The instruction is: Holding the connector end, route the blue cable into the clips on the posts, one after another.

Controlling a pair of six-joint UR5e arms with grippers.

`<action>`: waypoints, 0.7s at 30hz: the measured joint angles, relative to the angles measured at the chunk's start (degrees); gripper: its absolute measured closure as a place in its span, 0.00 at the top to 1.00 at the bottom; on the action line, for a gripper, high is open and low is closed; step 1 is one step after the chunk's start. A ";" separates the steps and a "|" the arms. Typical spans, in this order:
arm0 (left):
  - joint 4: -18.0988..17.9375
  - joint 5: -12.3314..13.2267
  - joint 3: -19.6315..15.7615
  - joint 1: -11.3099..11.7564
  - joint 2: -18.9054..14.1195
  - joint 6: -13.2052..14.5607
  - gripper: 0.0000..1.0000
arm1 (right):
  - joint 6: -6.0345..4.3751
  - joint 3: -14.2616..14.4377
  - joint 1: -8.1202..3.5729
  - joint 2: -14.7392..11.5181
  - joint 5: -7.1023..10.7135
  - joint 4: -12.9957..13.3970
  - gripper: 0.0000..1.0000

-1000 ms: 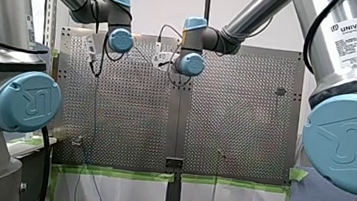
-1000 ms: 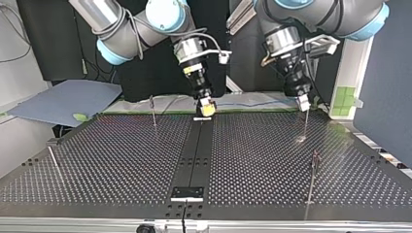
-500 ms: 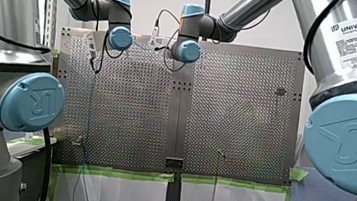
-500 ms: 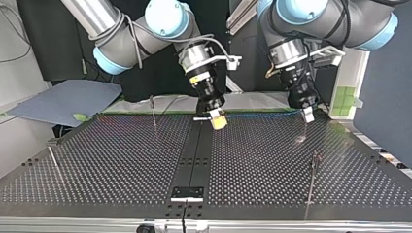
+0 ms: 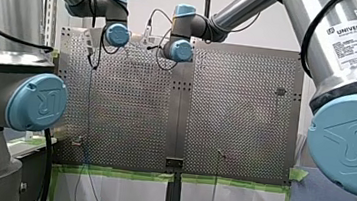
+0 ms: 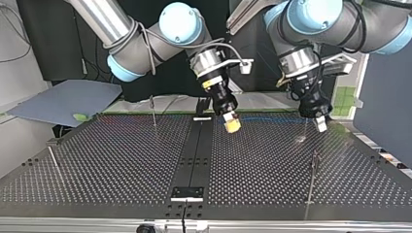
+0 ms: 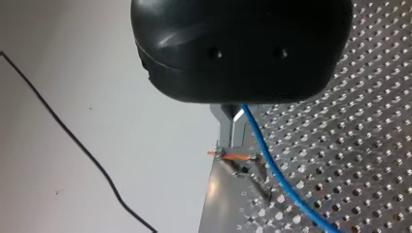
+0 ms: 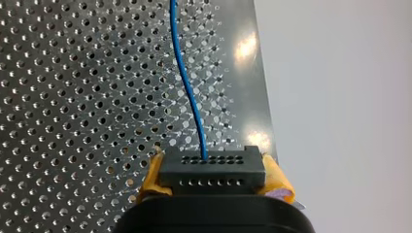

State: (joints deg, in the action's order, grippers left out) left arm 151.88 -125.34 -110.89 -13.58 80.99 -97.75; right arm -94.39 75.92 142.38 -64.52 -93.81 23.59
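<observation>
- Top view, far left: thin post (image 6: pixel 52 158) standing on the perforated table (image 6: pixel 111 170); second post (image 6: pixel 153 110) near the far edge.
- Just right of the centre strip: my right gripper (image 6: pixel 232 124), tilted, above the table. Right wrist view shows its yellow pads clamped on the black connector (image 8: pixel 211 166).
- blue cable (image 6: pixel 272 118) runs from the connector across to my left gripper (image 6: pixel 320 124), along the far edge.
- Left wrist view: metal fingers (image 7: pixel 232 130) pressed together, cable coming out between them.
- Far right: third post (image 6: pixel 312 177), nearer the camera, apart from the cable.
</observation>
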 joint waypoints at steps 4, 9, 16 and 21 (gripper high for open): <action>0.66 1.72 0.42 1.95 -0.01 -0.13 0.00 | -1.20 -1.51 0.33 0.37 -0.04 -0.80 0.00; 1.19 4.02 0.50 4.32 0.05 -0.15 0.00 | -1.78 -4.08 0.38 0.97 -0.06 -1.89 0.00; 1.54 7.73 1.46 8.03 0.47 -0.16 0.00 | -1.86 -7.79 0.43 3.06 -0.23 -4.45 0.00; 3.18 10.83 3.95 10.61 1.57 -0.23 0.00 | -1.86 -10.43 0.47 4.28 -0.38 -5.43 0.00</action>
State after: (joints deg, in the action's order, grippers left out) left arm 155.06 -114.51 -106.94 -2.97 82.56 -97.99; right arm -96.25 65.49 142.85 -60.24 -94.19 18.16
